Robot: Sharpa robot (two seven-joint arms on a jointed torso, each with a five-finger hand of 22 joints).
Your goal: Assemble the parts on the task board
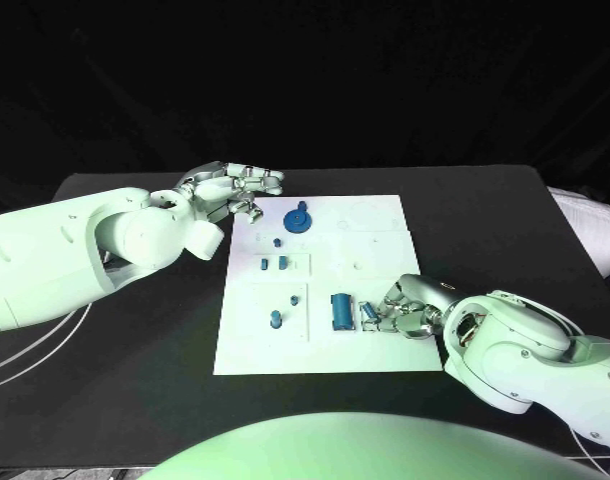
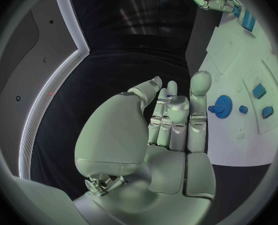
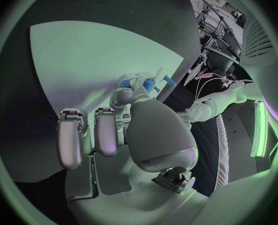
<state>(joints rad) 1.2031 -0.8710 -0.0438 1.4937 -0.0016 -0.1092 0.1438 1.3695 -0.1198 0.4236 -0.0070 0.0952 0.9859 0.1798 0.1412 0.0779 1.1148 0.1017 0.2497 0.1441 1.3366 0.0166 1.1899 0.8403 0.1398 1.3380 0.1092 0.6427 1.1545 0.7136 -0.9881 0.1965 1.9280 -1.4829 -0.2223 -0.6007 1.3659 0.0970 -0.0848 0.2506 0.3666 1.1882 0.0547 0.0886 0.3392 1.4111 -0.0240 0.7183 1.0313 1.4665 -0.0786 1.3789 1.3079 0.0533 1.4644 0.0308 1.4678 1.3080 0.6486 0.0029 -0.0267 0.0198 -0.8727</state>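
- The white task board [image 1: 380, 352] lies at the centre of the black surface [image 1: 493, 215], carrying several small blue parts.
- A blue gear [image 1: 299, 218] sits near the board's far edge, at the corner closest to the left hand; the left wrist view shows the same gear [image 2: 223, 106] on the board just past that hand's fingertips.
- The left hand [image 1: 227, 193] hovers at the board's far left corner, fingers curled in close together; the left wrist view shows the fingers [image 2: 176, 116] side by side with nothing plainly between them.
- A tall blue block [image 1: 341, 311] stands toward the board's near edge, just beside the right hand.
- The right hand [image 1: 409, 305] rests over the board's near right edge, its fingertips pinching a small blue part [image 1: 370, 312] next to the block.
- In the right wrist view, that small blue part [image 3: 147, 84] shows at the tips of the thumb and a finger, while two other fingers [image 3: 70, 140] are curled back toward the palm.
- Other small blue pieces [image 1: 276, 319] stand nearer the board's left edge.
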